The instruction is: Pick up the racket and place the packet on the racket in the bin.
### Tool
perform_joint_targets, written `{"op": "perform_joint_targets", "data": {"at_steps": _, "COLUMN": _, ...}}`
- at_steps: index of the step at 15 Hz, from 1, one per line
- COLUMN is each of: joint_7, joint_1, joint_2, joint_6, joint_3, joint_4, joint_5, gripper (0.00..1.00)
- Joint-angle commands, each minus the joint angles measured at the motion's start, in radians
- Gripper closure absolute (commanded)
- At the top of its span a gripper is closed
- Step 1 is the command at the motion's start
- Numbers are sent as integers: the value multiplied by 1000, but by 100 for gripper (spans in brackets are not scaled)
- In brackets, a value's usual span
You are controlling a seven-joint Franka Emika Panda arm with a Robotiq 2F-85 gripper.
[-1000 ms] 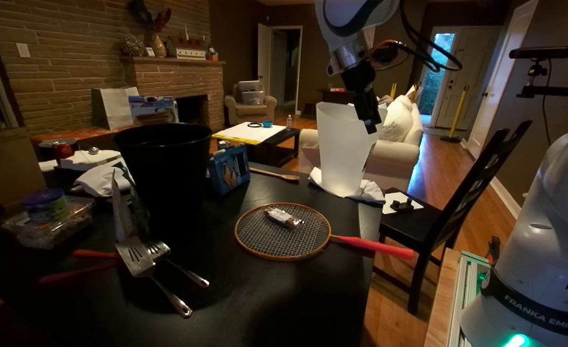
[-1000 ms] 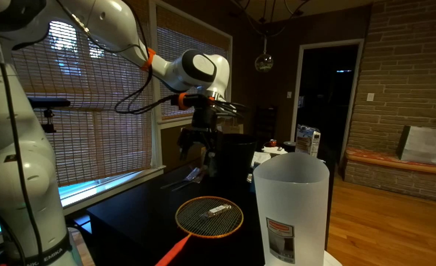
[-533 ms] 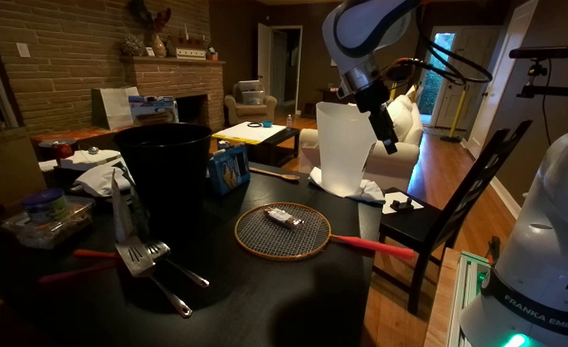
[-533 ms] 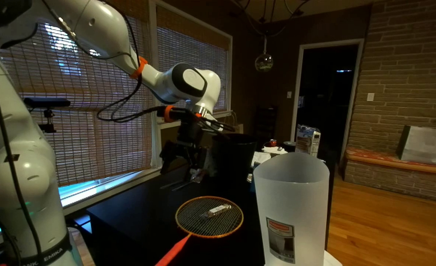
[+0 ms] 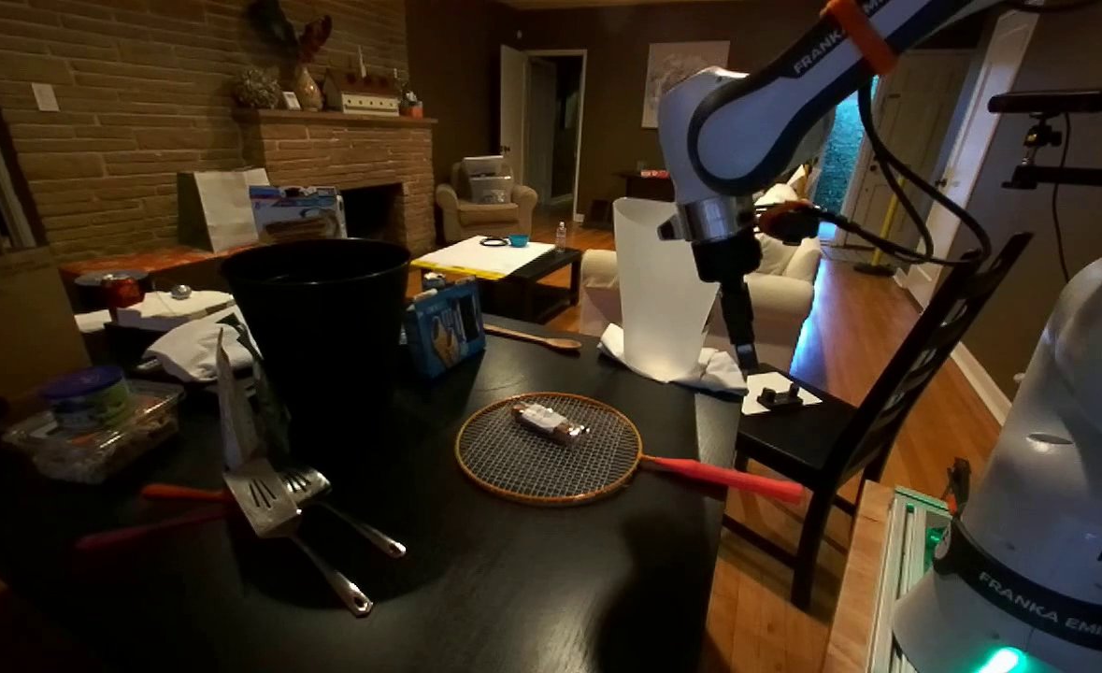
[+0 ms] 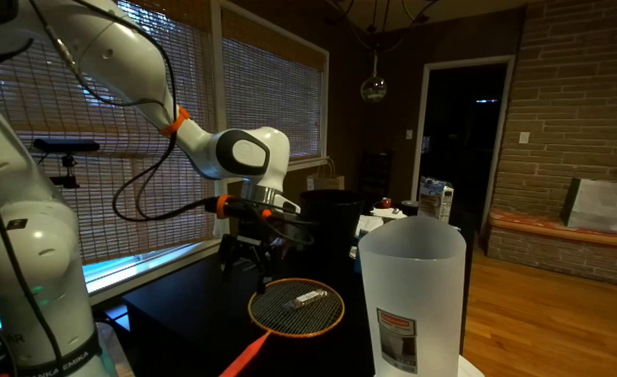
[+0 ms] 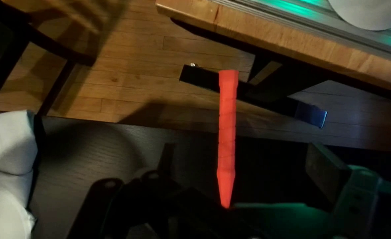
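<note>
Gripper (image 6: 243,280) spread; wrist view shows red handle (image 7: 227,132) between fingers (image 7: 325,169), clearance hard to judge. Racket (image 5: 597,465) flat on table (image 5: 476,579), handle overhanging; packet (image 5: 547,423) on strings (image 5: 508,458). Bin (image 5: 322,327) upright, apart.

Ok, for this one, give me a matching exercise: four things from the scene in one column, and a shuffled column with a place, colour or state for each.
Column one
1. bin
2. packet
3. racket handle
4. jaws

Column two
A. red, jutting past the edge of the table
B. black, with a round rim
C. spread apart, gripping nothing
D. lying on the strings

Pairs: 1-B, 2-D, 3-A, 4-C
</note>
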Motion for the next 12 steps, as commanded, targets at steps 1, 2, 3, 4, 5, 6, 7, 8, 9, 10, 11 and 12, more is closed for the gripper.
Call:
{"op": "perform_joint_targets", "data": {"at_steps": 1, "joint_7": -46, "joint_1": 7, "joint_2": -20, "joint_6": 152, "joint_3": -24, "joint_4": -107, "joint_5": 11, "gripper": 0}}
{"op": "perform_joint_targets", "data": {"at_steps": 2, "joint_7": -54, "joint_1": 6, "joint_2": -12, "joint_6": 201, "joint_3": -27, "joint_4": -132, "joint_5": 11, "gripper": 0}}
{"op": "perform_joint_targets", "data": {"at_steps": 3, "joint_7": -49, "joint_1": 1, "joint_2": 8, "joint_6": 251, "joint_3": -25, "joint_4": -154, "joint_5": -6, "gripper": 0}}
{"op": "perform_joint_targets", "data": {"at_steps": 4, "joint_7": -36, "joint_1": -3, "joint_2": 25, "joint_6": 286, "joint_3": -20, "joint_4": -169, "joint_5": -21, "gripper": 0}}
{"op": "perform_joint_targets", "data": {"at_steps": 5, "joint_7": -26, "joint_1": -2, "joint_2": 11, "joint_6": 214, "joint_3": -10, "joint_4": -131, "joint_5": 1, "gripper": 0}}
{"op": "perform_joint_targets", "data": {"at_steps": 6, "joint_7": -25, "joint_1": -2, "joint_2": 17, "joint_6": 227, "joint_3": -9, "joint_4": -142, "joint_5": 2, "gripper": 0}}
{"op": "perform_joint_targets", "data": {"at_steps": 7, "joint_7": -25, "joint_1": -2, "joint_2": 20, "joint_6": 227, "joint_3": -8, "joint_4": -140, "joint_5": 2, "gripper": 0}}
{"op": "perform_joint_targets", "data": {"at_steps": 8, "joint_7": -25, "joint_1": -2, "joint_2": 20, "joint_6": 226, "joint_3": -8, "joint_4": -136, "joint_5": 2, "gripper": 0}}
{"op": "perform_joint_targets", "data": {"at_steps": 9, "joint_7": -25, "joint_1": -2, "joint_2": 19, "joint_6": 226, "joint_3": -8, "joint_4": -133, "joint_5": 2, "gripper": 0}}
{"op": "perform_joint_targets", "data": {"at_steps": 10, "joint_7": -25, "joint_1": -2, "joint_2": 19, "joint_6": 225, "joint_3": -8, "joint_4": -131, "joint_5": 2, "gripper": 0}}
{"op": "perform_joint_targets", "data": {"at_steps": 11, "joint_7": -25, "joint_1": -2, "joint_2": 19, "joint_6": 225, "joint_3": -8, "joint_4": -131, "joint_5": 2, "gripper": 0}}
{"op": "perform_joint_targets", "data": {"at_steps": 12, "joint_7": -14, "joint_1": -3, "joint_2": 52, "joint_6": 280, "joint_3": -9, "joint_4": -131, "joint_5": -7, "gripper": 0}}
